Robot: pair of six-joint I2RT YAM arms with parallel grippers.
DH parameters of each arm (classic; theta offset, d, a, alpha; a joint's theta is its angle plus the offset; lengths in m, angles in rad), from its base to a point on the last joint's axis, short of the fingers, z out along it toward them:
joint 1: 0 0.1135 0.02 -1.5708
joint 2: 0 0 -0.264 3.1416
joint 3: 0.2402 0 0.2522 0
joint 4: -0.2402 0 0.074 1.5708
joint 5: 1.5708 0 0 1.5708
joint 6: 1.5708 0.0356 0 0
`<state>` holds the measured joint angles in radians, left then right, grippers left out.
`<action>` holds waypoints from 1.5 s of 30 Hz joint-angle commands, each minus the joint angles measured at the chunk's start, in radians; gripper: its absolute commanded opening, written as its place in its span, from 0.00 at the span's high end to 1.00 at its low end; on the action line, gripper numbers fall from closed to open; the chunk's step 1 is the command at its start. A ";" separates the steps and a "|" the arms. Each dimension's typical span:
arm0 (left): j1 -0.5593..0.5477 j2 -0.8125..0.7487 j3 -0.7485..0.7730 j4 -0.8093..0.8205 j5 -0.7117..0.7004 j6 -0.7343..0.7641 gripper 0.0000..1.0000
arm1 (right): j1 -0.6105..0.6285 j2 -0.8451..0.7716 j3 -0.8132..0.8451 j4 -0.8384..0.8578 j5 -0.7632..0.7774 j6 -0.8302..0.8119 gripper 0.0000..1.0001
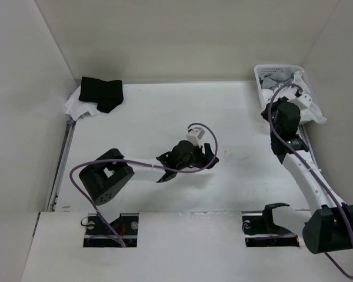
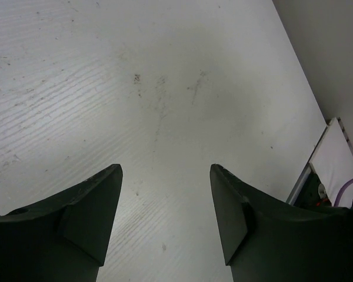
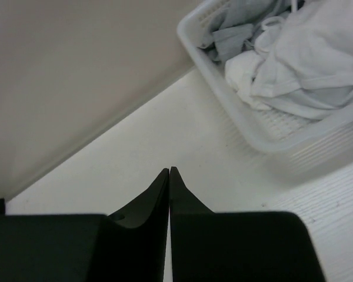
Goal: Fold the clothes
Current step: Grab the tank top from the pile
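Two grippers are in view, and nothing is held by either. The left gripper (image 2: 165, 170) is poised with its jaws wide apart over the bare middle of the white bench (image 2: 106, 88). The right gripper (image 3: 169, 171) is pressed fully together, empty, just short of the white plastic basket (image 3: 265, 138) at its 1 o'clock. The thin white fabric garment (image 3: 312, 64) with string ties is heaped inside that basket among greyer pieces, at the bench's 1 o'clock corner in the overhead view. A black cloth bundle (image 1: 102, 91) lies at 11 o'clock.

The step in hand is judged to be fetching the garment. The right jaws should be opened before any descent. A raised fold of cloth should be taken rather than a tie, and the garment lifted clear of the rim before it is carried to the middle, where the left gripper can help spread it.
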<state>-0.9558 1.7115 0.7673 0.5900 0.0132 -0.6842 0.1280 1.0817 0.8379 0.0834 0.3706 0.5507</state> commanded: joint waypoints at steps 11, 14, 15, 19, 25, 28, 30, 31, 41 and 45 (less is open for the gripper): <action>0.013 -0.079 -0.068 0.125 -0.031 0.034 0.40 | -0.303 0.460 0.391 -0.114 0.079 -0.024 0.63; 0.018 -0.089 -0.086 0.148 -0.048 0.035 0.40 | -0.360 0.573 0.479 -0.132 0.082 -0.029 0.49; 0.019 -0.090 -0.089 0.152 -0.048 0.035 0.40 | -0.379 0.616 0.515 -0.146 0.079 -0.032 0.46; 0.018 -0.092 -0.092 0.154 -0.050 0.040 0.41 | -0.414 0.765 0.657 -0.198 0.059 -0.051 0.41; 0.024 -0.089 -0.091 0.154 -0.050 0.046 0.41 | -0.428 0.938 0.846 -0.247 0.027 -0.066 0.39; 0.024 -0.085 -0.091 0.154 -0.050 0.046 0.41 | -0.437 1.026 0.932 -0.290 0.002 -0.051 0.43; 0.024 -0.085 -0.091 0.154 -0.050 0.046 0.41 | -0.440 1.058 0.955 -0.295 0.001 -0.044 0.47; 0.025 -0.084 -0.091 0.156 -0.050 0.046 0.41 | -0.443 1.072 0.963 -0.297 -0.002 -0.038 0.50; 0.044 -0.089 -0.108 0.183 -0.050 0.041 0.41 | -0.448 1.086 0.959 -0.254 -0.007 0.003 0.92; 0.044 -0.084 -0.106 0.185 -0.045 0.037 0.41 | -0.446 0.954 0.828 -0.114 0.022 0.006 0.94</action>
<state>-0.9161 1.6714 0.6682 0.7078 -0.0349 -0.6575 -0.3157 2.1754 1.7344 -0.1677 0.3592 0.5453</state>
